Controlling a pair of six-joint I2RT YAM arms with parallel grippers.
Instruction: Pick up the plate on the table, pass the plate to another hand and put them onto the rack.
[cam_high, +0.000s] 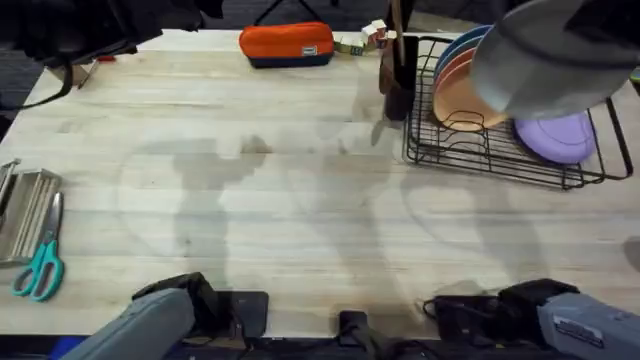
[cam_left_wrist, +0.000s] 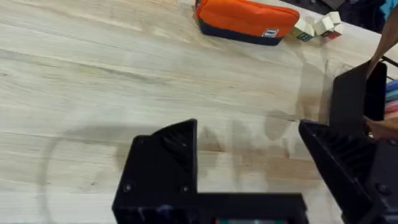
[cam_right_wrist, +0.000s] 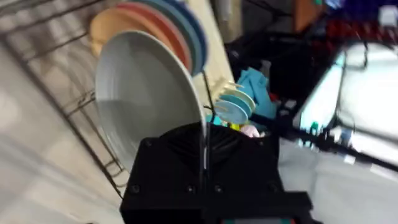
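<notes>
Orange and blue plates, plus one lilac plate, occupy the black wire rack; my right claw grips the pale grey plate, my left claw spread empty.

An orange zipped fabric pouch lies at upper centre, teal-handled scissors at lower left, and a round lilac plate at right.

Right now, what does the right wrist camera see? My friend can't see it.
Two black fingers pinch the rim of a pale grey plate, held on edge over a black wire rack. Orange and blue plates stand behind it.
</notes>
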